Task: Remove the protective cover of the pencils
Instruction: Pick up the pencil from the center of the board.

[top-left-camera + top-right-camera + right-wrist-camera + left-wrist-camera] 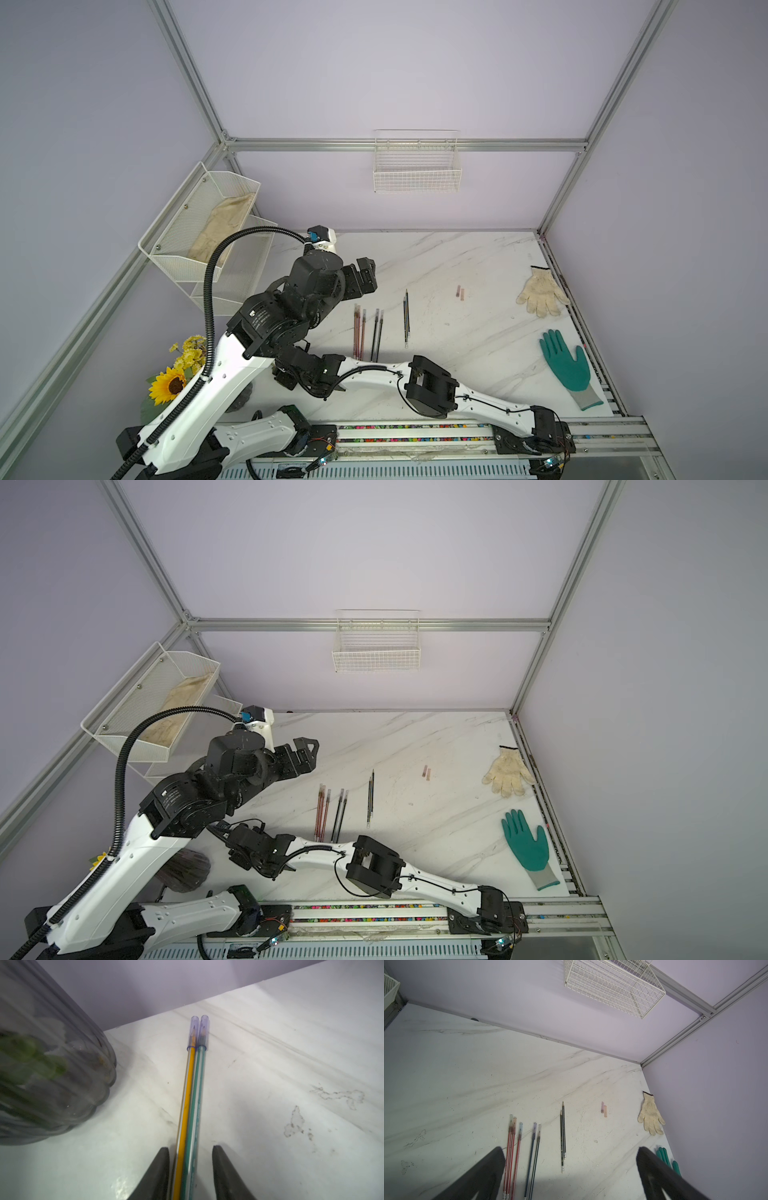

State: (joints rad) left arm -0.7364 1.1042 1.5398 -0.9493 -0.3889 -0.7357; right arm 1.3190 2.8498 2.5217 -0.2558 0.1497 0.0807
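Several pencils lie in a row mid-table. Three reddish ones (359, 332) and two dark ones (377, 334) wear clear caps, and two black ones (407, 318) are bare. Two loose caps (460, 293) lie to their right. My left gripper (365, 274) hovers open behind the row, holding nothing; the left wrist view shows it (571, 1151) above the pencils. My right gripper (191, 1147) is low at the front left, under the left arm. Its jaws are open around a yellow pencil (187, 1095) and a teal pencil (197, 1095), with a gap on one side. Both carry clear purple caps (194, 1032).
A ribbed glass vase (52, 1064) with sunflowers (170, 384) stands close beside the right gripper. A white glove (542, 291) and a green glove (567, 365) lie at the table's right edge. A wire basket (417, 166) hangs on the back wall and a mesh shelf (203, 216) on the left.
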